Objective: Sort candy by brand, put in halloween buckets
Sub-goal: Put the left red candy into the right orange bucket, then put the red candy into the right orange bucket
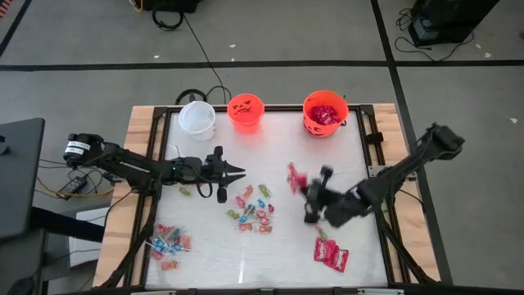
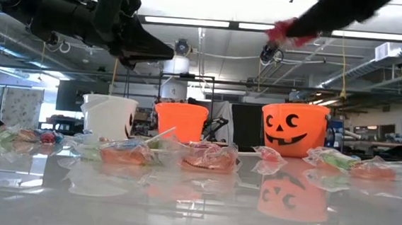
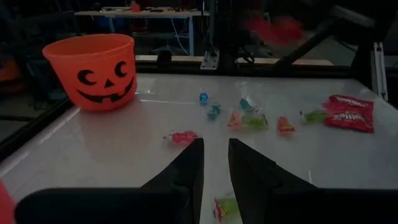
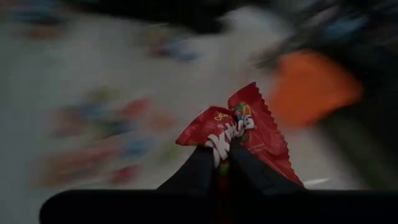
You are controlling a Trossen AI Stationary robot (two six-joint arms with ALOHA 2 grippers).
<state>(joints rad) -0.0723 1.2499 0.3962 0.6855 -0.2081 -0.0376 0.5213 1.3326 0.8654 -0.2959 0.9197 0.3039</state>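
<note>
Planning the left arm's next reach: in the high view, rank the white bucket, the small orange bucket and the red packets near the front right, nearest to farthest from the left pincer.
1. White bucket, behind the left pincer, toward the table's back left.
2. Small orange bucket, at the back centre; close to the white bucket's distance, hard to separate.
3. Red packets, front right, plainly farthest.

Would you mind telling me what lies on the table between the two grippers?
In the high view, a loose cluster of small wrapped candies lies between the left gripper and the right gripper, which holds a red packet above the table.

Overhead strip lights; glare on table (image 2: 194, 204); right wrist background motion-blurred; left wrist dim.
</note>
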